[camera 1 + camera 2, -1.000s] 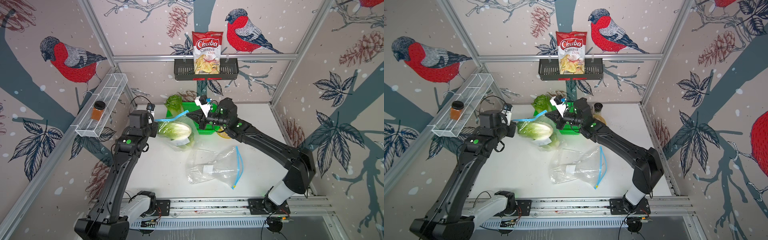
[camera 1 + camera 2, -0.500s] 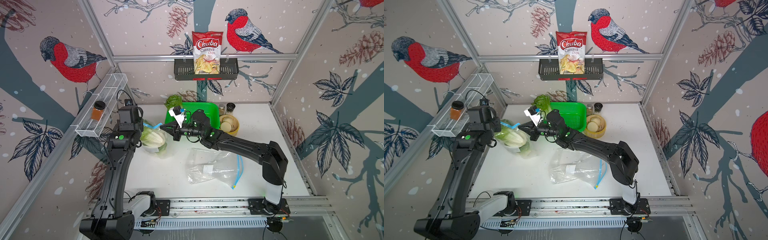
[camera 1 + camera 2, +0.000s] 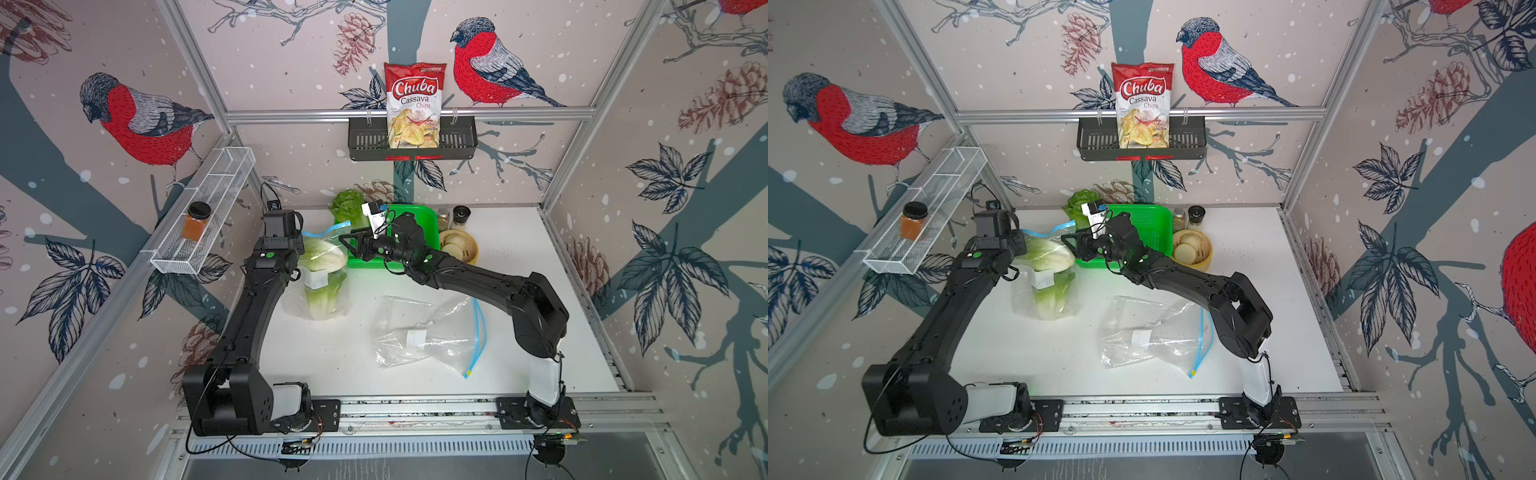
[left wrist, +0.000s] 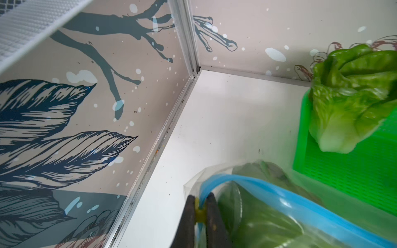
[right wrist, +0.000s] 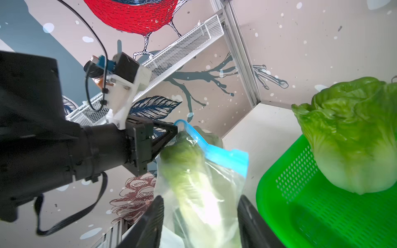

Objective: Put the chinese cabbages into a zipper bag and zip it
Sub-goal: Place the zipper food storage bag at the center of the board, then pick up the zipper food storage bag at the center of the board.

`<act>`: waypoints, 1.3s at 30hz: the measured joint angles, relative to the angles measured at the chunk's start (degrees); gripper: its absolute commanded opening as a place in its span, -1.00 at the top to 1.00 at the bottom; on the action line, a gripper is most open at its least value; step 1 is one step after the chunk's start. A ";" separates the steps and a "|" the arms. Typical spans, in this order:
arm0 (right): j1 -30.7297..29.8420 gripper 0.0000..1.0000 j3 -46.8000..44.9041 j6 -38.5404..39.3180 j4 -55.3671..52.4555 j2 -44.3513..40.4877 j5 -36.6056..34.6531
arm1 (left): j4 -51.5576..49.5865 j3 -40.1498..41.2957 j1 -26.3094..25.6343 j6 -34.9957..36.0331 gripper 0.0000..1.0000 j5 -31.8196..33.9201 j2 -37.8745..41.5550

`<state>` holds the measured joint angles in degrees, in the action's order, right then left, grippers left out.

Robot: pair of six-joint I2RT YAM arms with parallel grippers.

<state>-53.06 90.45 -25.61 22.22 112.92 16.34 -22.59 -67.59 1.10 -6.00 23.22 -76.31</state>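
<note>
A clear zipper bag [image 3: 318, 286] [image 3: 1044, 291] with a blue zip strip stands on the table at the left. It holds two chinese cabbages [image 3: 322, 257] [image 5: 193, 182]. My left gripper [image 4: 200, 199] is shut on the blue strip [image 4: 247, 182] at the bag's top corner. My right gripper [image 3: 347, 245] [image 5: 199, 199] is open, its fingers standing either side of the bag's upper part without pinching it. A third chinese cabbage [image 3: 347, 205] [image 3: 1079, 201] [image 4: 352, 96] [image 5: 352, 133] leans on the back corner of the green basket.
The green mesh basket [image 3: 415, 212] [image 3: 1142, 232] sits at the back centre. Beside it are a yellow bowl of slices [image 3: 459, 247] and small jars [image 3: 460, 216]. A second, empty zipper bag [image 3: 424, 332] [image 3: 1150, 332] lies mid-table. A wire shelf [image 3: 203, 208] lines the left wall.
My right gripper has opened and let go of the bag's strip. The bag, earlier stretched between both grippers, has moved left and now hangs upright from the left gripper.
</note>
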 measured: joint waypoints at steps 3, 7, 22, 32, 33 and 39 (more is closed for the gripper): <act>0.24 -0.25 -0.52 0.26 -1.20 -1.20 -0.26 | 1.70 1.01 2.32 -1.25 1.00 1.33 -0.66; 1.46 -0.28 -2.91 0.85 -1.95 -4.48 -1.70 | 3.48 4.42 5.81 -2.47 1.00 2.47 1.44; 4.02 -0.52 -8.04 3.37 -7.80 -12.83 -5.64 | 4.70 9.27 11.87 -6.01 0.25 3.34 4.72; 9.64 -0.59 -17.31 -0.24 -17.73 -24.83 -9.94 | 2.84 7.85 11.21 -9.14 -0.37 -5.31 9.70; 9.90 -0.60 -18.56 -0.26 -18.93 -26.21 -10.49 | 2.82 8.11 10.32 -9.16 -0.37 -6.45 10.60; 12.48 -0.60 -27.91 -3.58 -27.21 -35.60 -14.36 | 1.90 9.81 -1.97 -11.63 -0.39 -10.93 14.34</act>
<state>-40.58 62.54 -29.19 -4.99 77.32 1.98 -20.69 -57.78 -0.86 -17.63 12.29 -61.98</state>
